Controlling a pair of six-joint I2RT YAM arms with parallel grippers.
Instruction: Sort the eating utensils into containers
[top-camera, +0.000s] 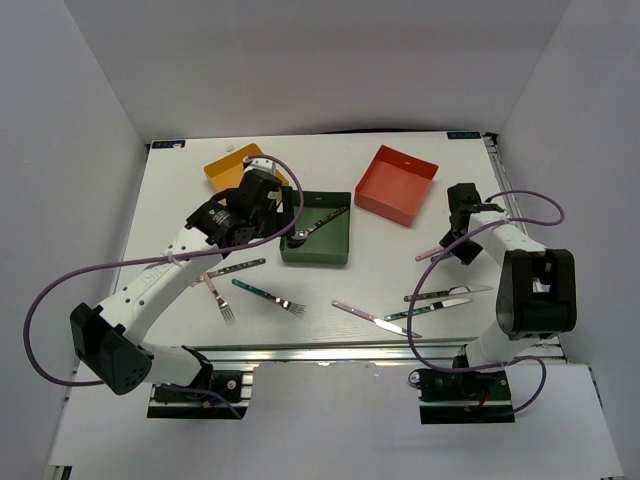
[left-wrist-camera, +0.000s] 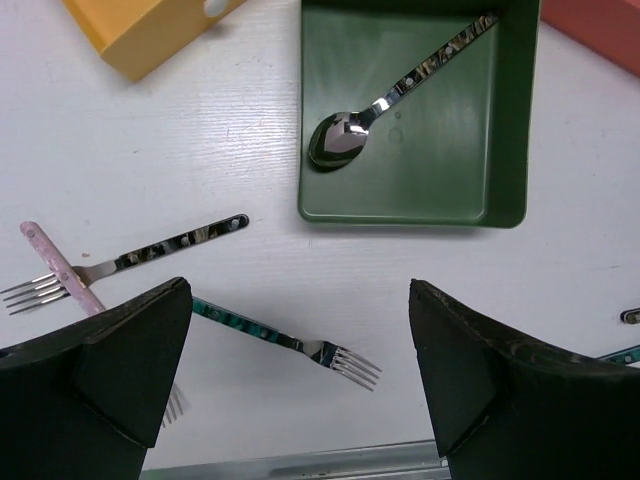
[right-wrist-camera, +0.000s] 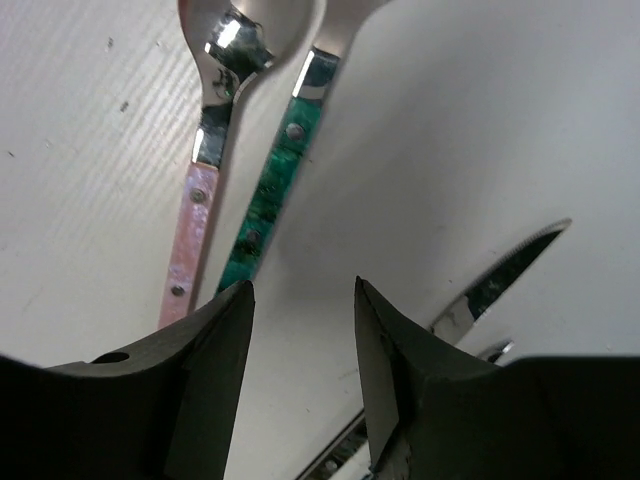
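Left gripper (left-wrist-camera: 300, 295): jaws spread wide, holding nothing, poised over the table (left-wrist-camera: 200, 150).
Below left gripper: teal-handled fork (left-wrist-camera: 290, 345), flat on the table between the fingers; two more forks (left-wrist-camera: 150, 250) cross at the left.
Dark green tray (left-wrist-camera: 510, 150): just beyond, holding one spoon (left-wrist-camera: 400, 85) laid diagonally.
Yellow tray (left-wrist-camera: 140, 35): left of the green one.
Red-orange tray (top-camera: 397, 185): right of the green one.
Right gripper (right-wrist-camera: 302, 285): fingers part-way apart, gap bare.
Beside right gripper: pink-handled utensil (right-wrist-camera: 195, 220) and teal-handled utensil (right-wrist-camera: 270, 195), handle ends at its left finger; knife (right-wrist-camera: 500, 275) alongside.
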